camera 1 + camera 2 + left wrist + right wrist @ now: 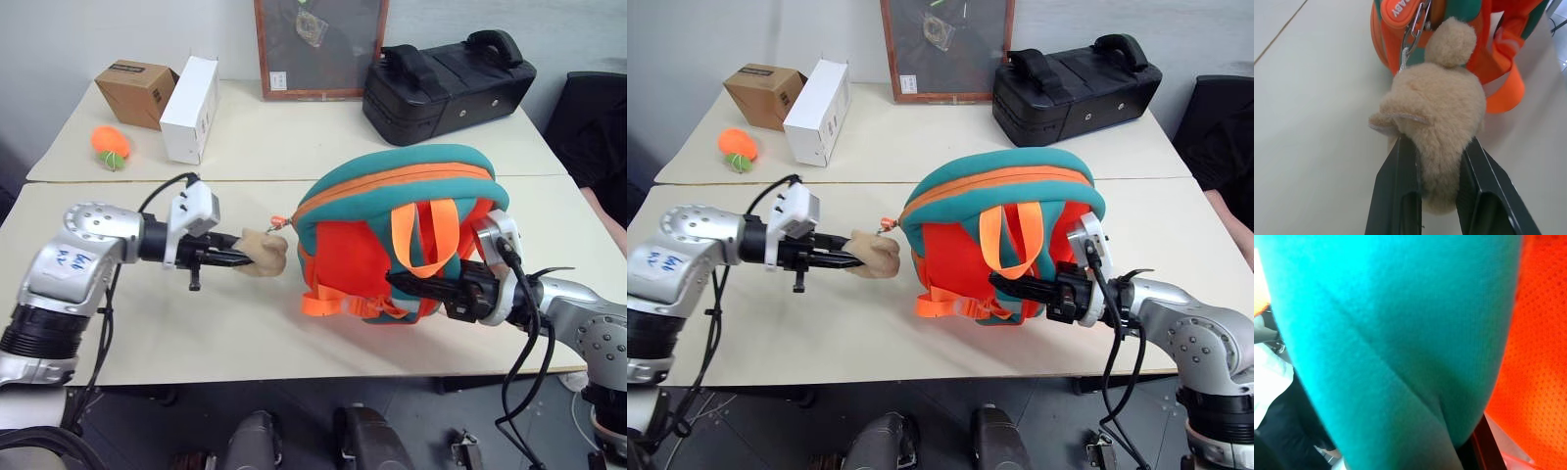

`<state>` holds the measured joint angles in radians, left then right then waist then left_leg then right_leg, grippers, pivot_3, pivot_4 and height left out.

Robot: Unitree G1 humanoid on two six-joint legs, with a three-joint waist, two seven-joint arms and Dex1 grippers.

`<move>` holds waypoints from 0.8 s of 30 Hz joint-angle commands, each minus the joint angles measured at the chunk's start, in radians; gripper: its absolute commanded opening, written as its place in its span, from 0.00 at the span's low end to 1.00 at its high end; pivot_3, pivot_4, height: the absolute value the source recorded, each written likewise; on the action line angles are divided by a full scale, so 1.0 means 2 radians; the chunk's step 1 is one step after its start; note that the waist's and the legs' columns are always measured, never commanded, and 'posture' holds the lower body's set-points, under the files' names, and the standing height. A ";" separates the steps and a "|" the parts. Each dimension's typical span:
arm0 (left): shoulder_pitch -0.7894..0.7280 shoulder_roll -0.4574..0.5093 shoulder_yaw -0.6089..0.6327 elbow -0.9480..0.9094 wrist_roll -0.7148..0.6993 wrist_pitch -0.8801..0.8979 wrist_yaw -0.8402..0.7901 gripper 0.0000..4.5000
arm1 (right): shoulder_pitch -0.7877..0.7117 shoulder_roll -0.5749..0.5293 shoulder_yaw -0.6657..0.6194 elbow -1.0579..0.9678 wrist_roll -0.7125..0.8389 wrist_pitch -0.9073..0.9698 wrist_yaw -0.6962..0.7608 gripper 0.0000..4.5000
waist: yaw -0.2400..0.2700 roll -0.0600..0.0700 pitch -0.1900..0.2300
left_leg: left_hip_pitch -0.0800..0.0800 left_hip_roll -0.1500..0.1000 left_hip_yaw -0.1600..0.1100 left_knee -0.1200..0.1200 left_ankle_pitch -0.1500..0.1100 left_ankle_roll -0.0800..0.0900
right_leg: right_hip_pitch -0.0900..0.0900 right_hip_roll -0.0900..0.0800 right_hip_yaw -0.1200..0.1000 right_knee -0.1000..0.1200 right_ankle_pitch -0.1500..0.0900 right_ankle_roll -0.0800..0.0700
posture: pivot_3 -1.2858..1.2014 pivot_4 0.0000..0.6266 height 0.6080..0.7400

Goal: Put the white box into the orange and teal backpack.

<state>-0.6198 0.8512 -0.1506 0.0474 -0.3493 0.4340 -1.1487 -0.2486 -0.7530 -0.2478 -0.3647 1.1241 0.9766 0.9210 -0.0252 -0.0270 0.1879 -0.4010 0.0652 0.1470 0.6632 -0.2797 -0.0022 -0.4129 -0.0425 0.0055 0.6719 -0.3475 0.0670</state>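
Since the backpack (397, 235) has to be opened before anything can go in, we have both arms on it: our left end effector (240, 259) is pinching the tan plush bear (1437, 127), which hangs by a metal clip (1411, 36) from the zipper at the bag's left end, so a pull on the bear should, we judge, draw the zipper along the orange seam under the teal top. Our right end effector (404, 282) is pressed together on the bag's teal trim at its near right side, beside the orange straps (416, 230); the right wrist view shows teal fabric hard against the fingers, which we take as a steadying hold so the bag does not slide while the other arm tugs. The backpack lies on its side on the near tabletop (196, 333), straps facing us, and the zipper looks closed as far as we can tell. A white box (191, 108) stands at the far left of the far tabletop, just beside a brown cardboard box (135, 91), with an orange ball (111, 145) near it and a black case (446, 83) at the far right. It looks taller and blockier than the flat case the task would suggest, so we cannot say it is the one wanted; no other white box shows.
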 commanded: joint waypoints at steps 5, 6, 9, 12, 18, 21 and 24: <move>0.027 -0.100 -0.051 0.022 0.055 -0.027 0.047 0.12 | 0.006 -0.007 -0.029 -0.013 0.005 -0.029 0.020 0.00 | 0.001 0.000 0.000 | 0.000 0.000 0.000 0.001 0.000 0.000 | 0.000 0.000 0.000 0.000 0.000 0.000 | 0.52 0.24 1.00; 0.034 -0.108 -0.054 0.015 0.060 -0.029 0.050 0.12 | 0.009 -0.007 -0.027 -0.013 -0.005 -0.037 0.019 0.00 | 0.001 0.000 0.000 | 0.000 0.000 0.000 0.001 0.000 0.000 | 0.000 0.000 0.000 0.000 0.000 0.000 | 0.52 0.24 1.00; 0.051 -0.110 -0.027 -0.020 0.037 0.005 0.058 0.12 | 0.014 -0.009 -0.017 -0.008 -0.065 -0.079 0.000 0.00 | 0.002 0.000 0.000 | 0.000 0.000 0.000 0.001 0.000 0.000 | 0.001 0.000 0.000 0.000 0.000 0.000 | 0.52 0.24 1.00; 0.063 -0.093 0.021 -0.046 0.001 0.048 0.058 0.31 | 0.022 -0.022 -0.005 0.005 -0.123 -0.115 0.006 0.07 | 0.000 0.000 0.000 | 0.000 0.000 0.000 0.001 0.000 0.000 | 0.001 -0.001 0.000 0.000 0.000 0.000 | 0.52 0.24 1.00; 0.119 0.007 0.152 -0.115 -0.102 0.131 0.009 0.73 | 0.087 -0.116 -0.081 0.076 -0.167 -0.171 0.123 0.49 | -0.001 0.000 0.000 | 0.000 0.000 0.000 0.000 0.000 0.000 | 0.000 0.000 0.000 0.000 0.000 0.000 | 0.52 0.24 1.00; 0.137 0.069 0.252 -0.117 -0.162 0.187 -0.016 0.93 | 0.106 -0.187 -0.147 0.178 -0.161 -0.163 0.213 0.72 | -0.001 0.000 0.000 | 0.000 0.000 0.000 0.000 0.000 0.000 | 0.001 0.000 -0.001 -0.002 0.000 0.000 | 0.52 0.24 1.00; 0.152 0.118 0.312 -0.113 -0.189 0.218 -0.035 1.00 | 0.094 -0.240 -0.172 0.276 -0.168 -0.168 0.282 0.95 | -0.003 0.000 0.000 | 0.002 0.000 0.000 0.000 0.000 0.001 | 0.003 -0.001 -0.001 -0.002 0.000 0.000 | 0.52 0.24 1.00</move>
<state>-0.3231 1.0666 0.4105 -0.1529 -0.6868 0.8481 -1.1946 -0.0448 -1.2063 -0.5399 0.1245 0.7877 0.6554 1.4155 -0.0303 -0.0272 0.1876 -0.3947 0.0654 0.1475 0.6616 -0.2803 -0.0012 -0.4062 -0.0437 0.0044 0.6665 -0.3473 0.0674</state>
